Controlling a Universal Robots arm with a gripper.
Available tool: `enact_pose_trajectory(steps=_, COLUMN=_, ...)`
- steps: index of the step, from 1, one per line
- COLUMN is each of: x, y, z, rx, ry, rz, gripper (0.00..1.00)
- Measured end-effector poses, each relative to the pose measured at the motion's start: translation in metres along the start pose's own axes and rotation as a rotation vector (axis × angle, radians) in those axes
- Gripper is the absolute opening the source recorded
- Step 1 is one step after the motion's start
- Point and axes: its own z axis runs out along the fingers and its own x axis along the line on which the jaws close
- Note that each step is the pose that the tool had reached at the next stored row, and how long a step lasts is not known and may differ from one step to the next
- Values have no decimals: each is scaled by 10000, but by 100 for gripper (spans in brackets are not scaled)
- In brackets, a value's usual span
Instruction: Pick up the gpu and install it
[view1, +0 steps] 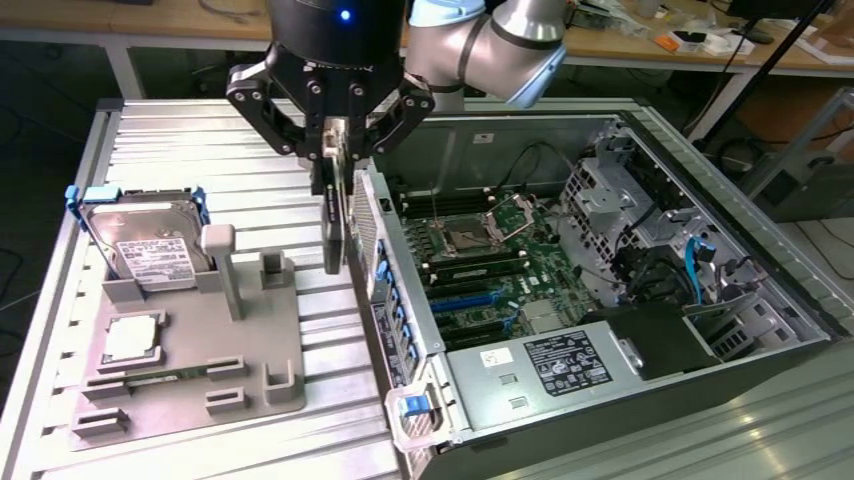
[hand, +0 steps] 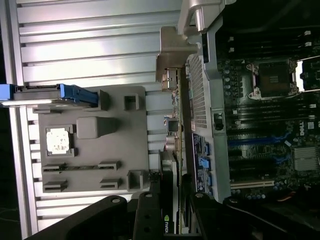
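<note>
Item: gpu (view1: 332, 225), which you had pinched by its top edge between the fingers of the gripper (view1: 334, 140), hanging upright above the gap between the grey holder (view1: 187, 390) and the open case's rear wall (view1: 380, 262), presumably so it could clear that wall toward the motherboard (view1: 487, 265)

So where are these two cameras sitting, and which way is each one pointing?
Exterior view: off the arm and raised, looking down on the table, gray holder and open computer case; the arm and gripper show, shut on the gpu.
Wrist view: on the wrist, looking along the upright gpu toward the holder and case; the gripper's fingers show.
Shared: gripper, gpu, gray holder, motherboard.
</note>
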Motion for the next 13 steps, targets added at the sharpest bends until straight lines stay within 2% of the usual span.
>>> enact_pose_trajectory(steps=6, x=-242, y=20, z=1, rx=0, ry=0, rz=0, gripper=27)
enact_pose_trajectory(steps=13, x=-343, y=28, z=1, rx=0, ry=0, rz=0, gripper=27)
